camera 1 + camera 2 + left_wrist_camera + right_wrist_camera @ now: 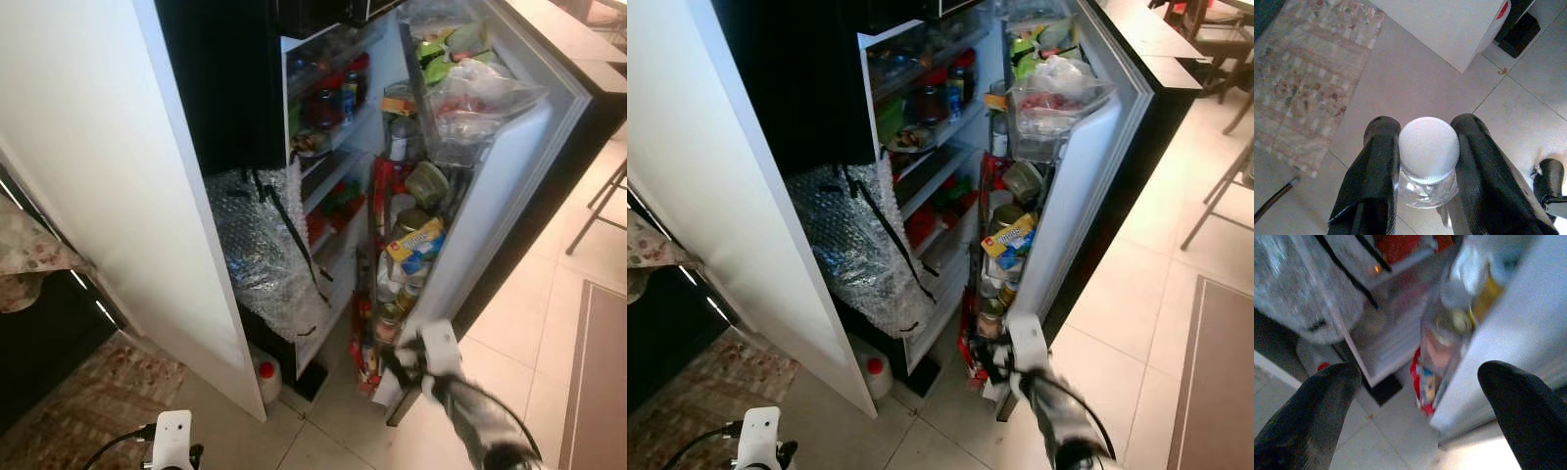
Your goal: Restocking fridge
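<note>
The fridge [323, 176] stands wide open, its shelves crowded with jars and packets. Its door [1087, 176] swings out to the right, the racks packed with tins, bottles and a clear bag of food near the top. Crumpled bubble wrap with black straps covers the lower part of the fridge's outer left side. On the tiled floor [549, 323] by the fridge's foot sits a white jug with a red cap [265, 373]. The right gripper [1420, 406] hangs low near the bottom of the door, its fingers spread apart and empty. The left gripper [1425, 171], down near the patterned rug [1308, 78], clamps a clear bottle with a white cap [1428, 149].
</note>
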